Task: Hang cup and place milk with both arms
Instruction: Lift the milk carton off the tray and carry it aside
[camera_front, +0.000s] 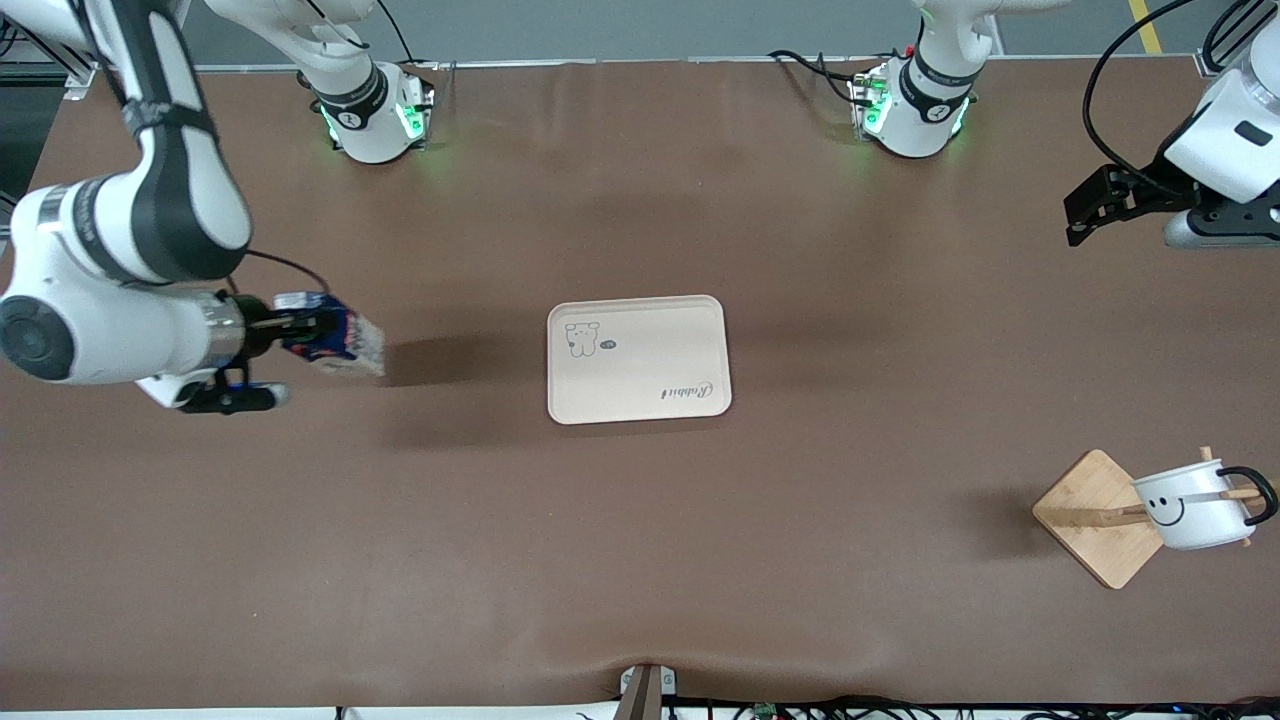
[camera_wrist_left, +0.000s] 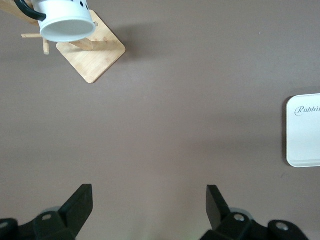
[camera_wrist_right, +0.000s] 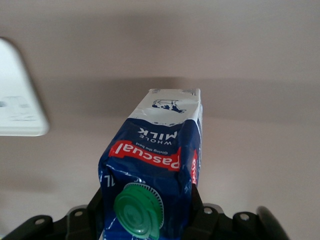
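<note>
You have a plain brown worktop (camera_front: 640, 560). The milk (camera_wrist_right: 155, 165) is dark blue with a round green cap (camera_wrist_right: 138, 210), a red band carrying white print, and a white lower part with a small blue drawing. The cup (camera_front: 1190, 505) is white with a thin dark rim, a black loop handle and a black smiley face. Its rack (camera_front: 1095, 520) is pale bamboo. The tray (camera_front: 640, 360) is cream with a small bear drawing and dark script lettering. Both arms are white with black joints and green-lit bases.
</note>
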